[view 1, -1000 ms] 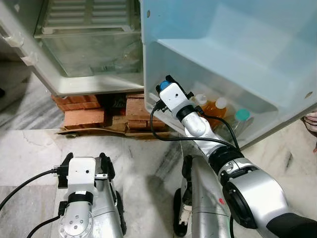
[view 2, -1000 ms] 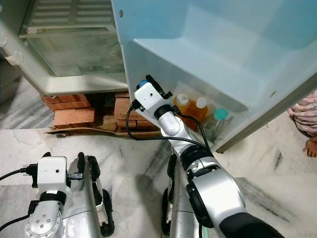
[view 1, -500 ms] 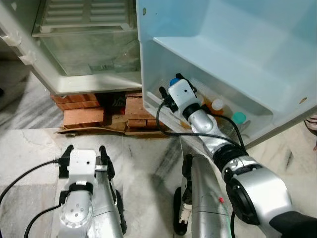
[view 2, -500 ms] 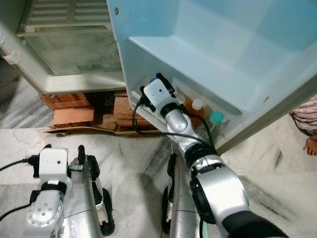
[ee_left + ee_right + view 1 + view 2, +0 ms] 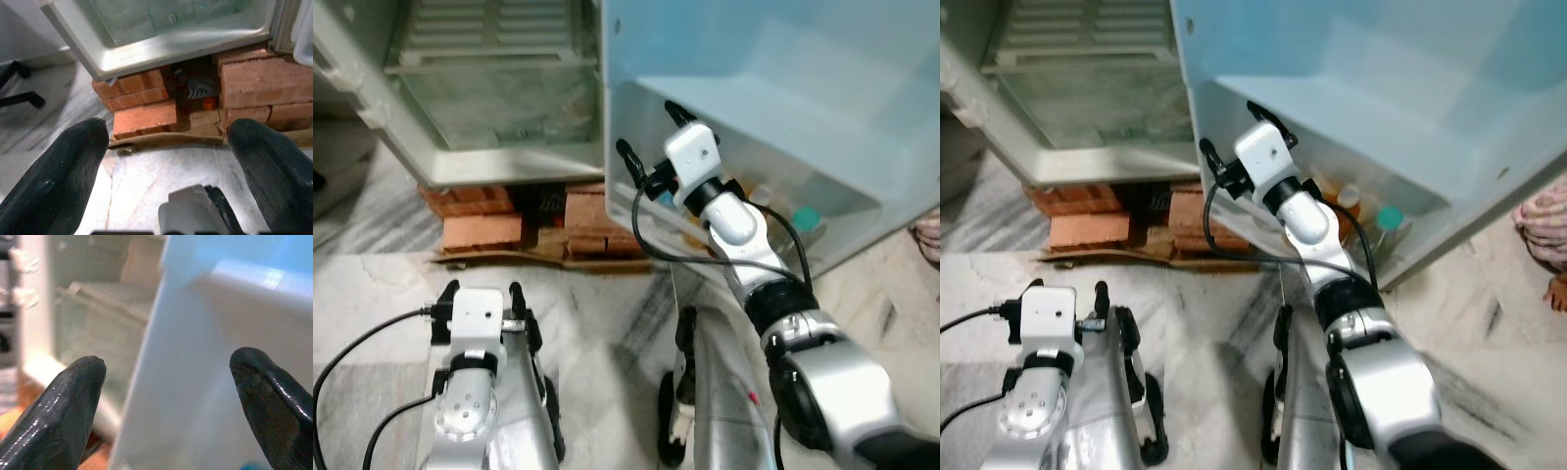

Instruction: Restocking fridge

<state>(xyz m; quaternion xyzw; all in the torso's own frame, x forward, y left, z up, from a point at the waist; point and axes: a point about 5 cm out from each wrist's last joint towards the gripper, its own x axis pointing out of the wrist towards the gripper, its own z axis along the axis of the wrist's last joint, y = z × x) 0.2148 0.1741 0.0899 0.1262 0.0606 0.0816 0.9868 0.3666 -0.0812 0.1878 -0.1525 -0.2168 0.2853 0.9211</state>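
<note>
The fridge stands open, its pale blue door (image 5: 773,88) swung toward me on the right. The low door shelf (image 5: 1371,186) holds an orange juice bottle (image 5: 1345,202) and a teal-capped bottle (image 5: 1389,217), partly hidden by my right arm. My right gripper (image 5: 646,127) is raised at the door's inner edge, above that shelf, open and empty. In the right wrist view its fingers (image 5: 58,406) frame the door edge (image 5: 161,382) with a spot of blue low between them. My left gripper (image 5: 481,287) hangs low over the floor, open, holding nothing.
The fridge's bottom compartment (image 5: 499,108) has a clear crisper cover. Red bricks (image 5: 481,231) and cardboard prop the fridge off the marble floor (image 5: 607,304). A person in pink clothing (image 5: 1542,220) sits at the far right.
My right gripper has risen out of the door shelf to the door's edge. A blue cap seen at its fingers earlier is no longer there. The left arm has barely moved.
</note>
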